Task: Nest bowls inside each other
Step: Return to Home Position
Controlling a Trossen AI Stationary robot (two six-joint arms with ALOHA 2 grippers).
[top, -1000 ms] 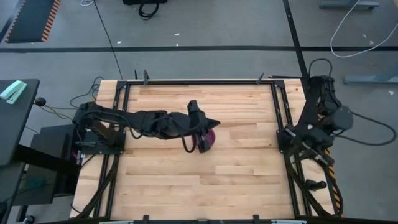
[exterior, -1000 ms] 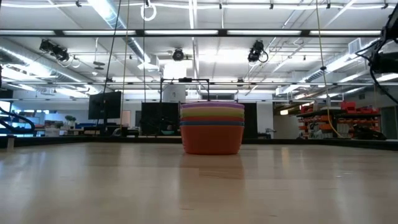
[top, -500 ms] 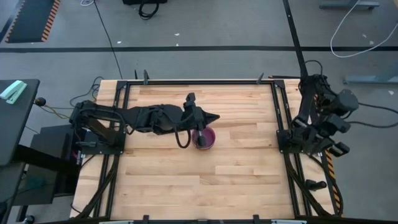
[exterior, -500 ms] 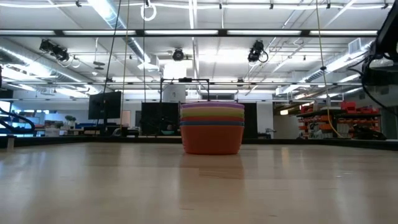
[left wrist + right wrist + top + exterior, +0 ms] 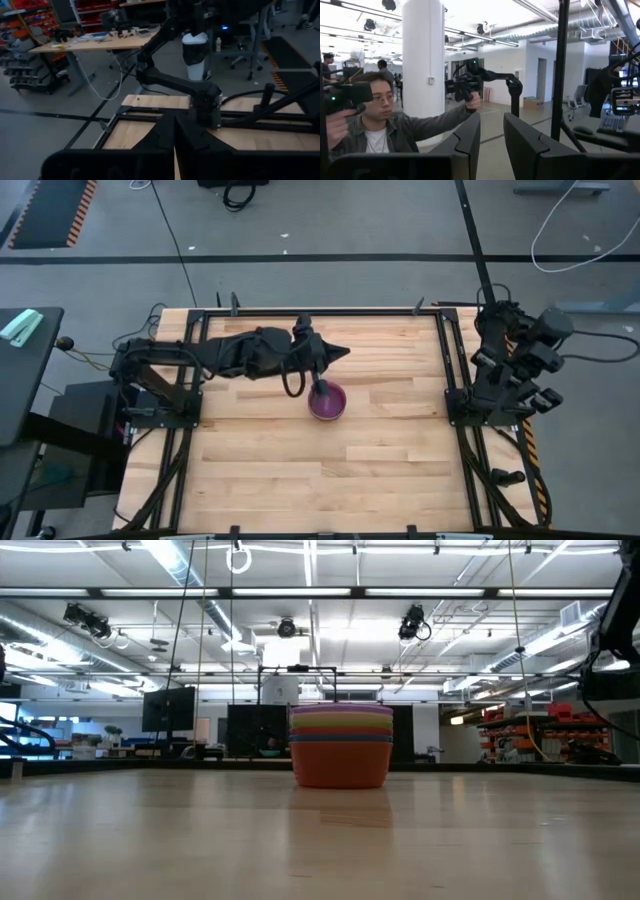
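Observation:
The bowls stand nested in one stack near the table's middle. In the low view the stack shows an orange bowl at the bottom resting on the wood, with blue, green, yellow and pink rims above it and purple on top. My left gripper hangs above the table just on the far side of the stack, shut with nothing in it. My right arm is folded back over the table's right edge; its gripper is open, holds nothing and points out into the room.
Black frame rails run along the table's left, right and far edges. Beyond the table a person holds two hand-held controllers. The left wrist view shows my right arm at the far side.
My left gripper has risen off the bowl stack and drawn back toward the table's far edge, uncovering the purple top bowl; the stack has stayed put. My right arm has folded back toward the far right, its gripper tipping upward.

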